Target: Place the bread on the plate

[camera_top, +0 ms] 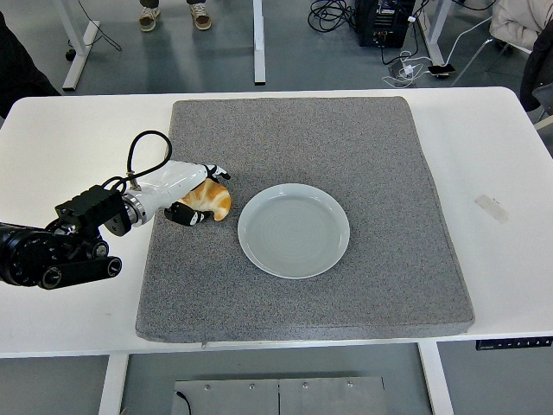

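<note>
Left robot hand [192, 192] curled around the croissant [208, 200], beside the unmarked plate [294, 231].

A white table [78, 130] fills most of the view, a grey textured mat [346, 156] spread across its middle; a small strip of tape [491, 207] lies on its right side; beyond the far edge, grey floor [173, 60] with white table legs [257, 39], a tangle of cables [406, 60] near a black box [382, 22]; a person's shoes [175, 15] show at the top.
</note>
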Action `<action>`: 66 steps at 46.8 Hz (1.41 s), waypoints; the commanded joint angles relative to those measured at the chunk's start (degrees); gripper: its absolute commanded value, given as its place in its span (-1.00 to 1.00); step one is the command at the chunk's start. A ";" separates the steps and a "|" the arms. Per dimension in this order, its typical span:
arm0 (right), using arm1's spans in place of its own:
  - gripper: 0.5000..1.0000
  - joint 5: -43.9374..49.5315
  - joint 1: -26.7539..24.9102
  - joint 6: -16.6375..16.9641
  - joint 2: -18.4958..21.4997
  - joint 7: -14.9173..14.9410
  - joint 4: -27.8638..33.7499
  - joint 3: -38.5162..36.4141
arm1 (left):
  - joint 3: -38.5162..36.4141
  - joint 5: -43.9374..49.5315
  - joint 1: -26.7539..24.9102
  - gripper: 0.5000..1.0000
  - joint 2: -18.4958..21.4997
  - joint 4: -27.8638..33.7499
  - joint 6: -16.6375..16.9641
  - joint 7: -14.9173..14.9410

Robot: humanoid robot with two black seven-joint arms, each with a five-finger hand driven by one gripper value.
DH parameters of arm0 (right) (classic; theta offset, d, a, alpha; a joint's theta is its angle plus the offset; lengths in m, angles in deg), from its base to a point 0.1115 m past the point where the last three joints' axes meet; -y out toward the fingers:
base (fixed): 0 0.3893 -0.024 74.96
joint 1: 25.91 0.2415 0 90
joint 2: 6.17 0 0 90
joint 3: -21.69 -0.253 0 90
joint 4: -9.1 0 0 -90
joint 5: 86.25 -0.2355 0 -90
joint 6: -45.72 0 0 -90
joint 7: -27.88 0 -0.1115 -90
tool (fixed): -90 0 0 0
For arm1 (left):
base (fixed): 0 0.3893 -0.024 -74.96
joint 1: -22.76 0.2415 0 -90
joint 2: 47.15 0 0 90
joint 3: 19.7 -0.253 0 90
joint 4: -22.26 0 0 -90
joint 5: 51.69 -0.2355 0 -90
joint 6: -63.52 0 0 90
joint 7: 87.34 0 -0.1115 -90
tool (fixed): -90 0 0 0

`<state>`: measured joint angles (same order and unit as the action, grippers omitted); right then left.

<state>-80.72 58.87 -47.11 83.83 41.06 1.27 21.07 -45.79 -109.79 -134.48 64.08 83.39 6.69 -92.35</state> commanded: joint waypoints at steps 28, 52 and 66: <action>1.00 0.00 0.03 0.02 0.00 0.00 0.00 0.00 | 1.39 0.26 -2.73 -1.00 1.01 0.21 -0.13 -0.35; 1.00 0.00 0.03 0.02 0.00 0.00 0.00 0.00 | 4.20 0.09 -10.81 -1.00 6.55 1.09 -0.66 -3.34; 1.00 0.00 0.03 0.02 0.00 0.00 0.00 0.00 | 4.73 0.17 -15.73 -1.00 7.25 1.09 -1.01 -3.25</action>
<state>-80.72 58.90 -47.11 83.83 41.07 1.28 21.08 -41.26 -109.70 -149.33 71.33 84.49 5.69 -95.63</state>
